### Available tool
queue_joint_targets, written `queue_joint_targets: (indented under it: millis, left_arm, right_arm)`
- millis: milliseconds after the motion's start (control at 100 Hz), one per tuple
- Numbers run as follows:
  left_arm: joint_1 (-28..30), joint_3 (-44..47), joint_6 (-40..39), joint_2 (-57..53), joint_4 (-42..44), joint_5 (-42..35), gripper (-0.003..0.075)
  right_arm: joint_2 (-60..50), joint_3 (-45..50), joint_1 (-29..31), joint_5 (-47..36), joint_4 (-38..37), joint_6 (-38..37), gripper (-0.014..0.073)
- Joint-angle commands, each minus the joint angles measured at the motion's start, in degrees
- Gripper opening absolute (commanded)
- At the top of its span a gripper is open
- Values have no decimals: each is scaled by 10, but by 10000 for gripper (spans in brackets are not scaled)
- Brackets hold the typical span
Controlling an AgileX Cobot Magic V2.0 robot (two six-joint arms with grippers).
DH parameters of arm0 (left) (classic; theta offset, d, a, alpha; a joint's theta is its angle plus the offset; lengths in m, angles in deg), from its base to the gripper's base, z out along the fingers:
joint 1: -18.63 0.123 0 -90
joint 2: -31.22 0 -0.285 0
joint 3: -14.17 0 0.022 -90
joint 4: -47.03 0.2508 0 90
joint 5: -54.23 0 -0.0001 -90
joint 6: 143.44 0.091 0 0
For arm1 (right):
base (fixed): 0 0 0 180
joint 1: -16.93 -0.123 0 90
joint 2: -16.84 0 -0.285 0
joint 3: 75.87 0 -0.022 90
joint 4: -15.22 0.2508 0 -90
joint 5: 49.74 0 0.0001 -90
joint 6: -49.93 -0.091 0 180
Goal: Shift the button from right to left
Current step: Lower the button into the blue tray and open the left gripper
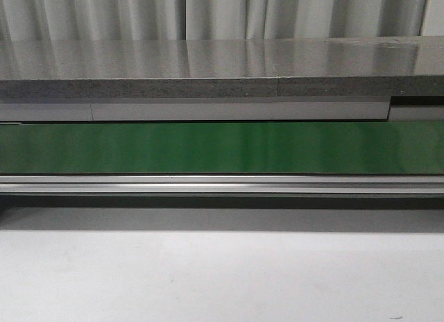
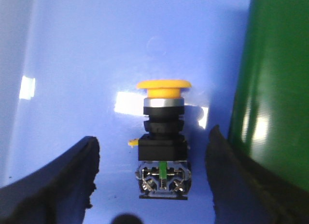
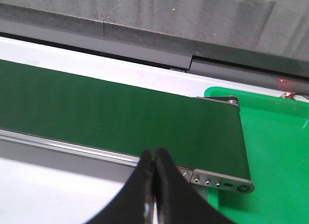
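Button point(image 2: 162, 139) lies on its side on a blue surface point(image 2: 96, 50), yellow cap pointing away from the left hand point(image 2: 152, 178), black terminal block nearest the wrist. Green belt point(image 2: 275, 89) runs just beside the blue surface, on the far side of one finger from the button.

Left hand is released: the two black fingers point(image 2: 63, 185) stand wide apart, one on each side of the button's body, neither touching it. Whether the button has just been set down or is about to be gripped cannot be told from this moment alone. Since it sits under the left arm, the transfer looks close to done or done.

Right hand point(image 3: 154, 159) is clenched empty, fingertips pressed together, hovering over the near rail of the belt with a green tray point(image 3: 275, 151) past the belt's end. Front view shows only the belt point(image 1: 222, 147) and the white counter point(image 1: 222, 280); no arm, no button.

Advice for the step:
- If releasing: lift straight up and keep the fingers wide, so a pad doesn't drag the body or roll the round cap.
- If gripping: close on the flat black sides, not the cap or metal collar, which are round and likely to slip.
- Watch the finger nearest the belt.
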Motion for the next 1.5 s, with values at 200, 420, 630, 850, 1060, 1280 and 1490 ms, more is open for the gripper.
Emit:
queue_joint_targets:
  millis: [200, 420, 630, 850, 1060, 1280, 1490]
  left_arm:
    - [-9, -17, -2, -160, -27, -30, 449]
    - [-59, 17, -2, -276, -31, -40, 449]
    - [-99, 114, -2, -412, -63, -80, 449]
    - [-122, 246, -2, -568, -95, -128, 447]
    - [-152, 346, -2, -721, -106, -128, 447]
    - [-169, 407, -2, -873, -122, -131, 447]
    - [-169, 433, -2, -932, -133, -131, 446]
  right_arm:
    - [4, -14, 0, -40, 1, 4, -68]
    - [4, -14, 0, -40, 1, 4, -68]
    - [4, -14, 0, -40, 1, 4, -68]
    - [4, -14, 0, -40, 1, 4, -68]
    - [4, -14, 0, -40, 1, 4, -68]
    - [4, -14, 0, -40, 1, 4, -68]
    - [4, -14, 0, -40, 1, 4, -68]
